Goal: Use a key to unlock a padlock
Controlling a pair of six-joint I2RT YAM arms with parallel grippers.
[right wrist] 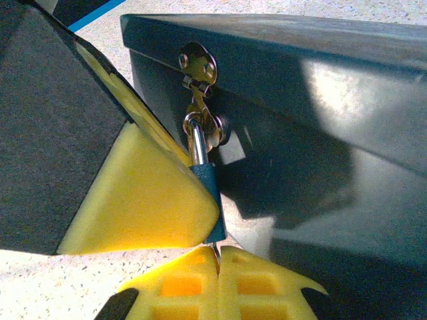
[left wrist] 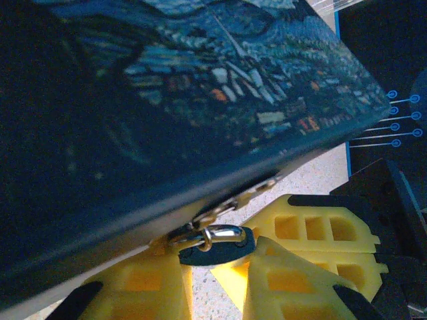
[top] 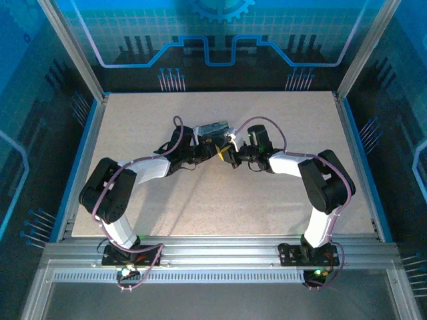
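While padlock point(right wrist: 209, 200) hangs, box point(right wrist: 320, 80) is closed.

Both arms are bending at the elbows and reaching inward toward the padlock point(right wrist: 209, 190), the left arm point(top: 143, 170) coming at it from the left and the right arm point(top: 297, 163) from the right. The left gripper point(left wrist: 217, 260) is clamping its fingers point(left wrist: 150, 290) on either side of the padlock's body. The right gripper point(right wrist: 219, 253) is pressing its fingers point(right wrist: 260, 287) together on the key point(right wrist: 216, 248) at the padlock's bottom end.
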